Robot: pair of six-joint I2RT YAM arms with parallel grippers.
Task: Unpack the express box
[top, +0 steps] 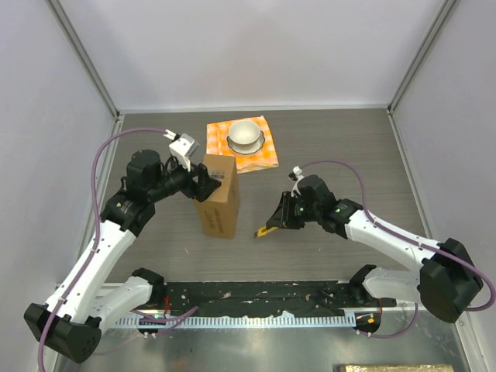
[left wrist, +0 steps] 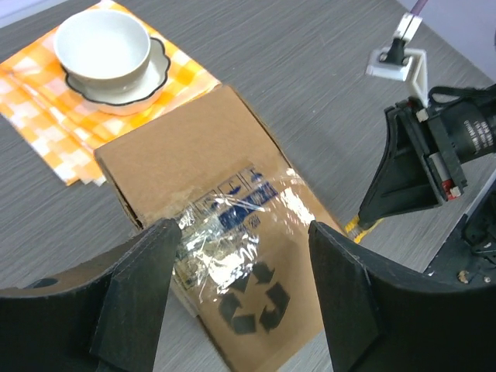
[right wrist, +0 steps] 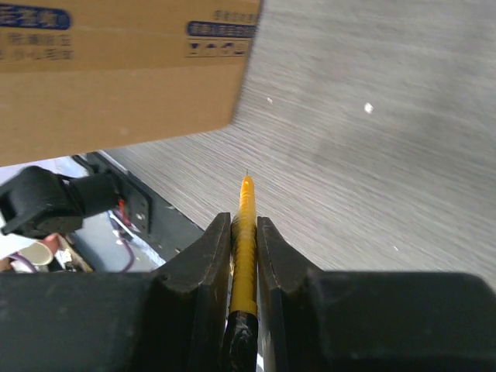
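Currently left jaws open over express box point(top: 218, 198); right jaws clamp an apparent cutter point(right wrist: 246, 221); unbraced box could topple.

the box point(right wrist: 116, 85) runs off the top and left edges of the right wrist view, its blue print too blurred to read. the yellow tool point(right wrist: 246, 198) has its lower end hidden between the fingers of the right pincer point(right wrist: 243, 226). from above, the left pincer point(top: 204, 181) covers part of the box's top face; contact cannot be told. the checked cloth point(left wrist: 35, 108) is cut by the left wrist view's edge.
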